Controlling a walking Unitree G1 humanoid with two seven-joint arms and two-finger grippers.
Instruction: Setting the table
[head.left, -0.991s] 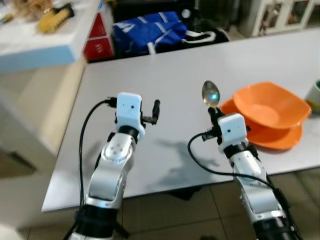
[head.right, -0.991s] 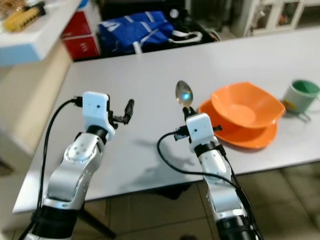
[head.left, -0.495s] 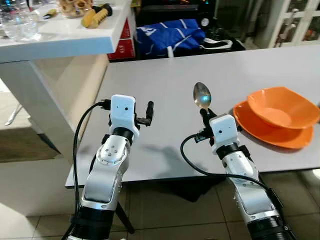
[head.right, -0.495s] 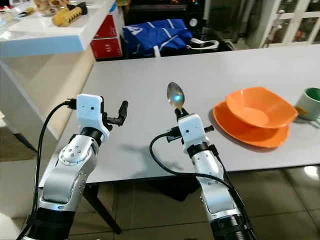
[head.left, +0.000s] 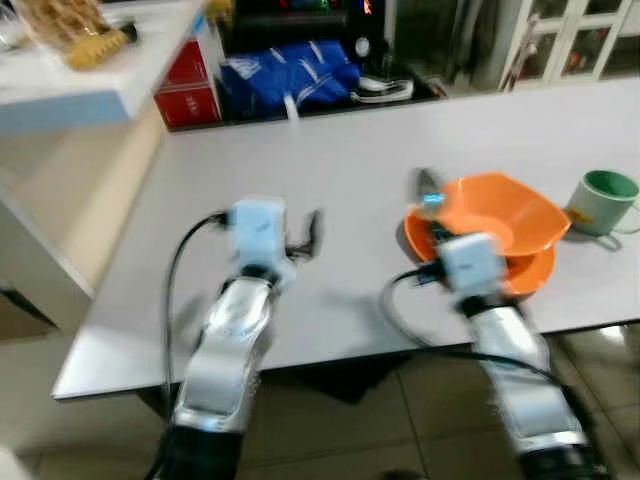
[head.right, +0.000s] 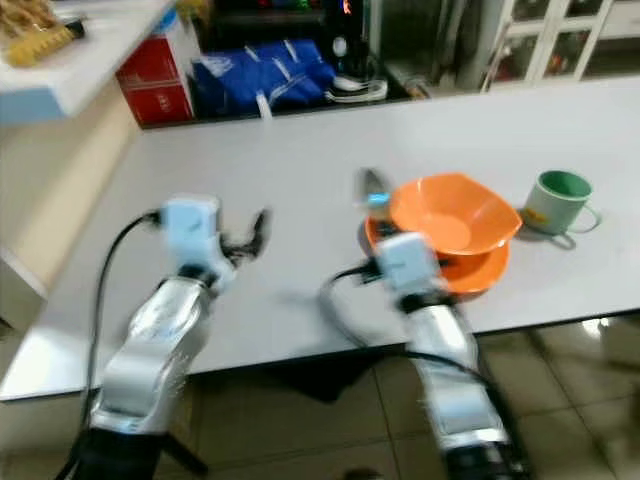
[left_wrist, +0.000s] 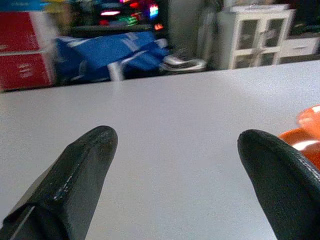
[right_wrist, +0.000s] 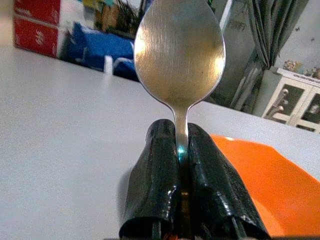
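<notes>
The right end effector (right_wrist: 181, 150) is closed on a spoon (right_wrist: 179, 50) near the orange bowl (head.left: 505, 215); the left end effector (left_wrist: 175, 165) is open, empty above the surface (head.left: 330, 160).

My right gripper (right_wrist: 181, 150), clamped on the spoon (right_wrist: 179, 55), has moved toward 2 o'clock, up against the near left rim of the orange bowl (head.left: 505, 213); the green mug (head.left: 603, 200) has come into view; head views now blurred.

Beyond the table we see a blue bag (head.left: 285, 72) on the floor, red boxes (head.left: 190, 88) beside it, a white counter (head.left: 70, 80) at left bearing yellow items (head.left: 75, 30), and a white cabinet (left_wrist: 252, 35).
</notes>
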